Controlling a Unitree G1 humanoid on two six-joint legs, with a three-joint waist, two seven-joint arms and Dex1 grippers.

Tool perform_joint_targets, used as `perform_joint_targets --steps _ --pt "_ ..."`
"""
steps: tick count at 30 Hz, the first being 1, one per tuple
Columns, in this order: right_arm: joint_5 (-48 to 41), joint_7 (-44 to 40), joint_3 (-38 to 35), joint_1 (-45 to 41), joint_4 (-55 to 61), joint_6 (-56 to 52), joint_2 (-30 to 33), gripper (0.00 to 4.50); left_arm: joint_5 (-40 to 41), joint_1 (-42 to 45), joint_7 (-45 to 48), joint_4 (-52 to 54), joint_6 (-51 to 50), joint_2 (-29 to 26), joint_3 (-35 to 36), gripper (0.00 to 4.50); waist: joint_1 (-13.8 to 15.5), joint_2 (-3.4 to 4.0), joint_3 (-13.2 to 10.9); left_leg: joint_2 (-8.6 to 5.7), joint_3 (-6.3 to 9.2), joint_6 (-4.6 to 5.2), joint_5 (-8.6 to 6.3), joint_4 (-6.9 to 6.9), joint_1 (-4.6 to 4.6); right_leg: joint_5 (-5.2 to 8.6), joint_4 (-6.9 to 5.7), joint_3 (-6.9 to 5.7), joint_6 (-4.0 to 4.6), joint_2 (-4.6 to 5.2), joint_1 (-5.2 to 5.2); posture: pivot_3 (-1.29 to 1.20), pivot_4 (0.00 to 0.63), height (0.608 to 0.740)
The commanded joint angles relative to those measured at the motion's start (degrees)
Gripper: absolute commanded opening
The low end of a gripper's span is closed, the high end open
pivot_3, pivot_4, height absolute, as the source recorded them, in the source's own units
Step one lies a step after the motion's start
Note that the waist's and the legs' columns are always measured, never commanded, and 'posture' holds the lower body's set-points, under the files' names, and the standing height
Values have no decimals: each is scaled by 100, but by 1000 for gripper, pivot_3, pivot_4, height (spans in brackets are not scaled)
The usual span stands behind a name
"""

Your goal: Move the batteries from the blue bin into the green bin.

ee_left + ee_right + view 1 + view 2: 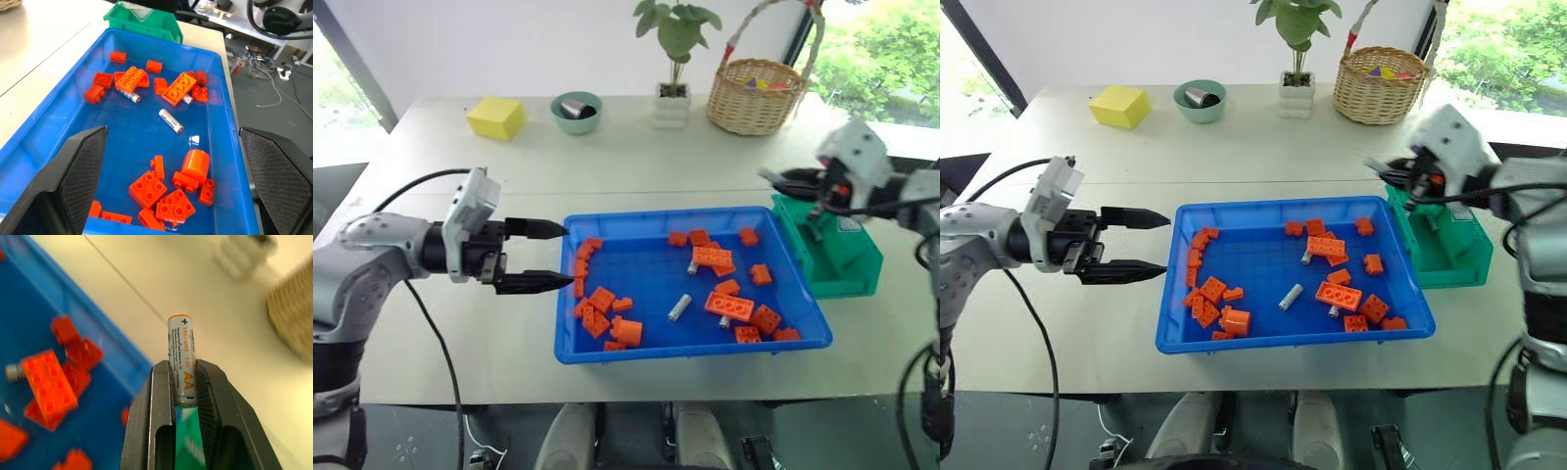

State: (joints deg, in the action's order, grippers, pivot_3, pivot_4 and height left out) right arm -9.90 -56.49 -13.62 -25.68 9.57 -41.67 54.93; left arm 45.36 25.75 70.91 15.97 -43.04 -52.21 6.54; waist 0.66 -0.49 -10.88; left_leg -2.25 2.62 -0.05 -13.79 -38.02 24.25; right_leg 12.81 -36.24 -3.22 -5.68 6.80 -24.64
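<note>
Battery [181, 360] pinched upright in right hand [183, 382] at green bin's [847, 264] far-left rim, best carried fully over bin before release; left hand [536, 257] spread, left of blue bin [607, 348].

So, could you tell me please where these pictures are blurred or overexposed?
Right wrist view: the AA battery in the right end effector is sharp, while the wicker basket and tabletop behind are blurred. Left eye view: the window at the top right is washed out, and the right end effector looks smeared. Left wrist view: crisp throughout.
</note>
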Motion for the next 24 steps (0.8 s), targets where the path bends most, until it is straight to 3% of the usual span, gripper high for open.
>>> perform_joint_targets --steps 1,12,20,24 --pt "-71 316 -367 415 540 -137 72 83 -91 254 88 -45 153 38 -112 4500 -25 1 0 2 -6 1 0 0 -2 0 -1 2 0 0 0 0 150 702" --pt "75 1077 -1003 1655 191 -293 185 83 -108 393 95 -130 145 72 -156 4500 7 0 0 3 -14 5 -2 -4 -3 1 1 5 2 0 2 0 150 702" --pt "-87 1224 -784 1274 119 -279 231 4024 -91 385 68 -79 132 82 -160 4500 -21 1 0 7 -17 6 -2 -4 -8 2 0 6 5 -2 2 0 150 702" --pt "-697 676 -434 235 364 -90 169 4024 -113 410 77 -112 152 80 -172 4500 -45 2 -1 8 -20 6 -2 -4 -8 3 0 7 5 -1 2 0 150 702"
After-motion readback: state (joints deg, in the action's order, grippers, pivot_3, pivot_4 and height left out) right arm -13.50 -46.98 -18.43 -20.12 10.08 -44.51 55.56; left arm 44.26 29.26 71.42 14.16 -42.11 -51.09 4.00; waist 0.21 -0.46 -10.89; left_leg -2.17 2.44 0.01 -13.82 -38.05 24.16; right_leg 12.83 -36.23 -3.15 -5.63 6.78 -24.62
